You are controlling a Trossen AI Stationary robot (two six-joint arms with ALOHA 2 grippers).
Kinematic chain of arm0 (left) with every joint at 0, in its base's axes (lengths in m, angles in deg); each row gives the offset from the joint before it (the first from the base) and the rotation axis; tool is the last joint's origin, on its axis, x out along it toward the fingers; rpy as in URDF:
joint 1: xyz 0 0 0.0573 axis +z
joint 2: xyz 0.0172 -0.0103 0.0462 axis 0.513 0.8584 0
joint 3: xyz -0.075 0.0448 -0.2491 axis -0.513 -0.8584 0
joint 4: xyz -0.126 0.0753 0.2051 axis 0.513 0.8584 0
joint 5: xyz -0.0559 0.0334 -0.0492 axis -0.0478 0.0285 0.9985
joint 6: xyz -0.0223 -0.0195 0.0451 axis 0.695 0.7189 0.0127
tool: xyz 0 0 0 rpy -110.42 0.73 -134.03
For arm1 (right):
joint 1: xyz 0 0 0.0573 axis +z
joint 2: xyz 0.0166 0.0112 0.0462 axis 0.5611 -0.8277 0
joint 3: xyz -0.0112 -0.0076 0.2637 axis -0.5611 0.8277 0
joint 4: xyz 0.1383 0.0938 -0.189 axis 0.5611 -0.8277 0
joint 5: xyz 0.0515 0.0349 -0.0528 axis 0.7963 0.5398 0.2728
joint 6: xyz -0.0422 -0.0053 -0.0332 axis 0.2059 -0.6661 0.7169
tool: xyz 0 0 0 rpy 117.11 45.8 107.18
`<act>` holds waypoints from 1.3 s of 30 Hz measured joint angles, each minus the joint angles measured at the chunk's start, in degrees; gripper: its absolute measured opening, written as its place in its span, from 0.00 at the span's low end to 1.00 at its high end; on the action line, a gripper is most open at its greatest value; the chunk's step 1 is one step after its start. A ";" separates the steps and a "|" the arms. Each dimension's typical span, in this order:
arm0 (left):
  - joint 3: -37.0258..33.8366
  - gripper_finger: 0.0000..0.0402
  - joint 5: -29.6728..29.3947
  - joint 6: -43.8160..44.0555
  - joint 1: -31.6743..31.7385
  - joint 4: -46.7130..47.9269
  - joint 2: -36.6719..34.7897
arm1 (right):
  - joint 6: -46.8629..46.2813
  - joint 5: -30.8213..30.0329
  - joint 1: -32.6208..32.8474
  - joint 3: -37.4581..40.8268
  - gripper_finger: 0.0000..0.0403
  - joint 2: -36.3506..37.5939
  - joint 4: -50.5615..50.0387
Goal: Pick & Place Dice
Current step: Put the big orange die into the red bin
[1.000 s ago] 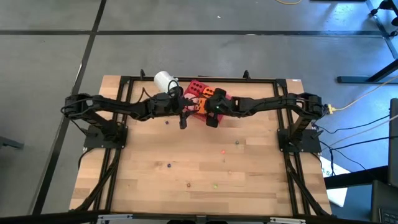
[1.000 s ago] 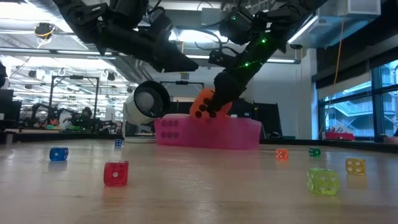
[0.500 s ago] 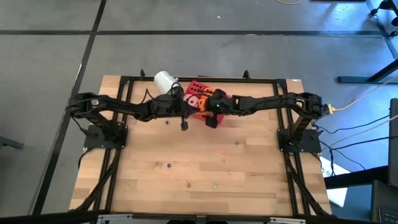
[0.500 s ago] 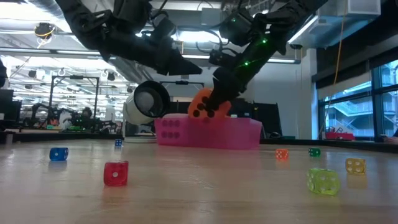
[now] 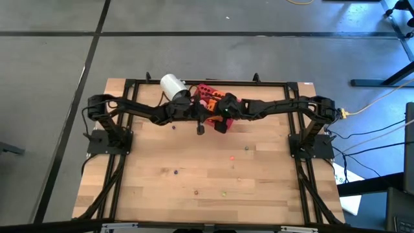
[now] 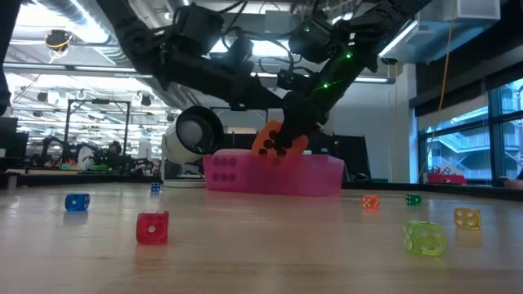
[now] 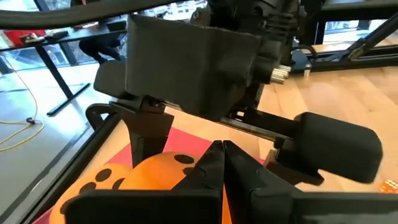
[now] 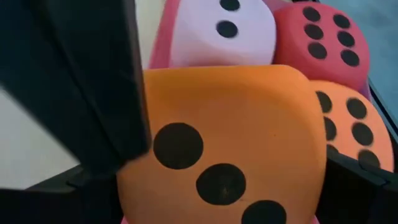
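Right wrist view puts an orange die [image 8: 230, 143] squarely between the right tool's [image 8: 205, 186] two fingers, which are still wide open; just beyond it the pink die [image 8: 217, 31], the red die [image 8: 317, 37] and the second orange die [image 8: 345, 134] sit packed in the pink tray [image 6: 319, 175]; the die between the fingers pokes up over that tray's rim. Risk, as I judge it: the soft cube could squirm from the grip as it closes, or the left tool [image 5: 200, 129], fingers pressed together on nothing and hovering right beside the right tool, could knock it; the white cup [image 5: 173, 86] lies on its side just behind. Both arms reach inward low over the bench [image 5: 194, 175], meeting at the tray.
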 joint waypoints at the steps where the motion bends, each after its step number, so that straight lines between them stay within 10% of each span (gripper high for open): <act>1: 0.57 0.00 -0.10 0.00 0.17 0.34 0.40 | -0.54 -0.43 0.00 0.00 0.96 0.00 -0.32; 39: 2.28 0.00 -1.81 0.91 2.68 12.10 0.95 | -2.75 0.18 0.00 0.09 0.96 -0.09 0.74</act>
